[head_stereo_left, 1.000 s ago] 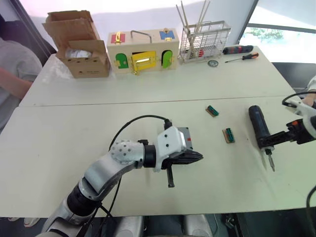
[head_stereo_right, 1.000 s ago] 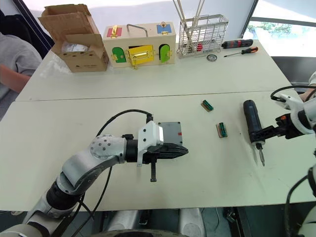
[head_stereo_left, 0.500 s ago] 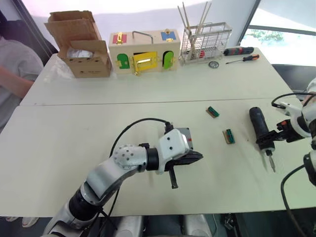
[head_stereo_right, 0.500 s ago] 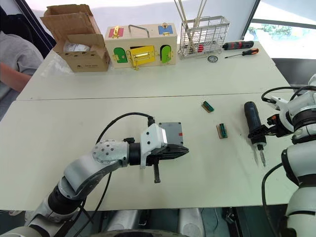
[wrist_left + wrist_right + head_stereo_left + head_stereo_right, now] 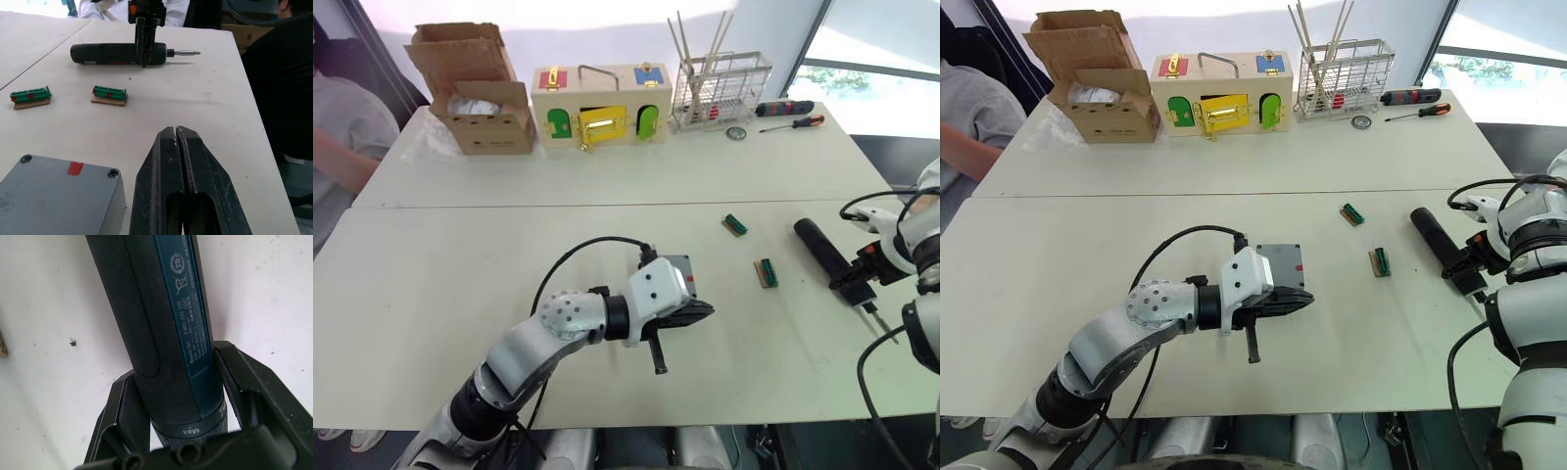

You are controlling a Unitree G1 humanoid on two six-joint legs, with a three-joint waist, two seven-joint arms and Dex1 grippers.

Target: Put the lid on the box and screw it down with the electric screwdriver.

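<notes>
Two grippers on table. Left gripper (image 5: 1304, 298) has fingers pressed together, nothing between, hovering just right of box (image 5: 1278, 263); arm covers box's left part, so can't really tell if lid is on. Right gripper (image 5: 182, 396) clamped around electric screwdriver (image 5: 824, 251) near bit end, out at right edge; bit sticking out past gripper. Two green terminal blocks (image 5: 766, 272) lie between box and screwdriver.

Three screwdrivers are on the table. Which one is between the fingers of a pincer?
The electric screwdriver, thick and black, lying by the table's right edge: the right pincer grips it near the bit. The two slim manual screwdrivers lie untouched by the wire rack.
</notes>
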